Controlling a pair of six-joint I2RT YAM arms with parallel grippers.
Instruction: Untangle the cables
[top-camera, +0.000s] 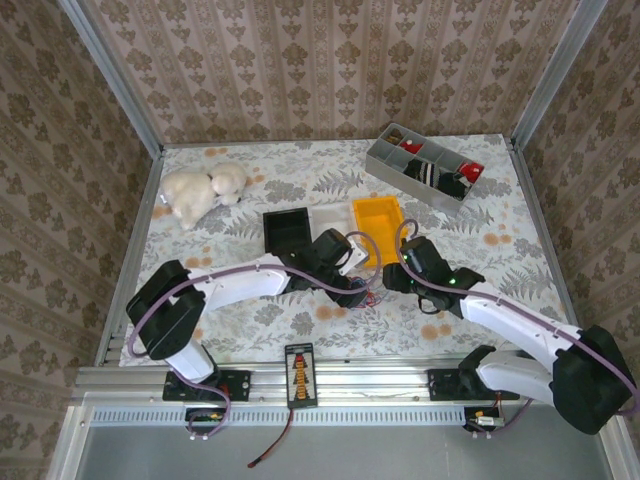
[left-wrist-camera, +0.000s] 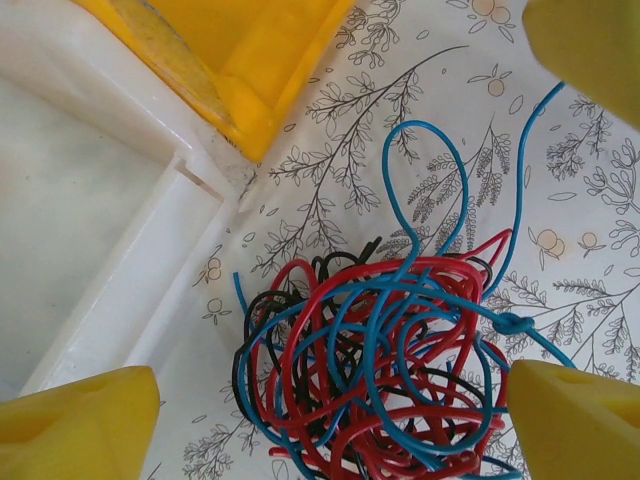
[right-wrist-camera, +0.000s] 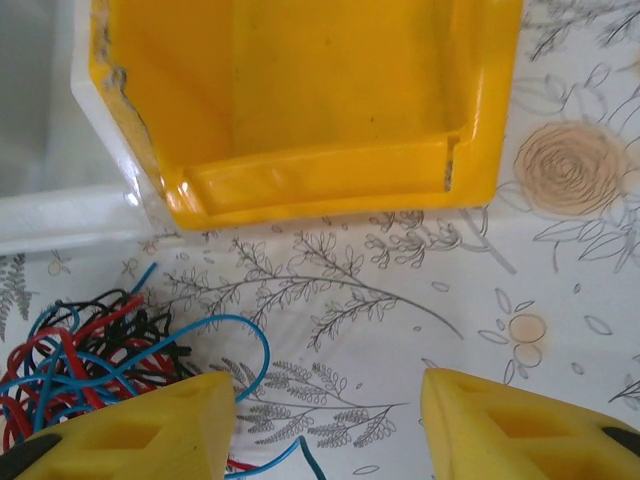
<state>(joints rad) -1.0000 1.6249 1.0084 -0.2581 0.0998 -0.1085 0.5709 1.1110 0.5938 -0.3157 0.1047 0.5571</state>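
Counter (top-camera: 500, 270) in floral print, enclosed by patterned wallpaper walls (top-camera: 330, 60).
Cables (left-wrist-camera: 370, 370): thin red, blue and black wires in a rounded tangle, just beside the glossy yellow plastic bin (right-wrist-camera: 300, 90). Left hand (left-wrist-camera: 325, 425) released, astride tangle. Right hand (right-wrist-camera: 330, 425) released, empty.

No readable text, label, brand, number or sign anywhere on the table (top-camera: 300, 180) or its contents.

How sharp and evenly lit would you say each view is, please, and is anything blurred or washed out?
Top external: even, soft light, barely any shadows, all sharp. Left wrist: cables crisp, yellow fingers blurred at the corners, white tray nearly washed out. Right wrist: slightly soft throughout, mild sheen on the yellow bin.
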